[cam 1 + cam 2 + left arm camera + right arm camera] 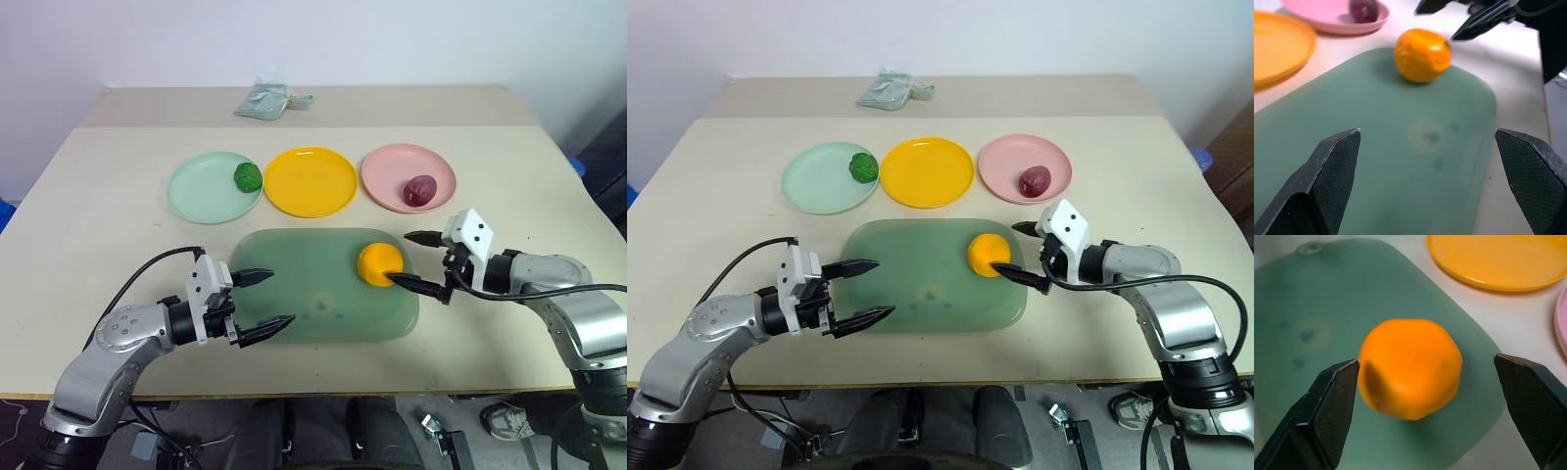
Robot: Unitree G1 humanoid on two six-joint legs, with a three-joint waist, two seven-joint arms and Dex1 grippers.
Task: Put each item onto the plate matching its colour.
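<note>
The round orange fruit (379, 263) lies on the right end of the large translucent green tray (313, 308). My right gripper (400, 258) is open just to the fruit's right, its fingertips reaching either side of the fruit's near edge, gripping nothing. My left gripper (284, 297) is open and empty over the tray's left part. The bumpy dark green ball (248, 177) sits on the mint green plate (201, 191). On the pink plate (387, 168) rests the dark red-purple fruit (420, 190). Between them the yellow-orange plate (311, 181) holds nothing.
A crumpled pale green packet (263, 101) lies at the far side, on a second tabletop behind the plates. The table's front edge runs just below the tray, under both arms.
</note>
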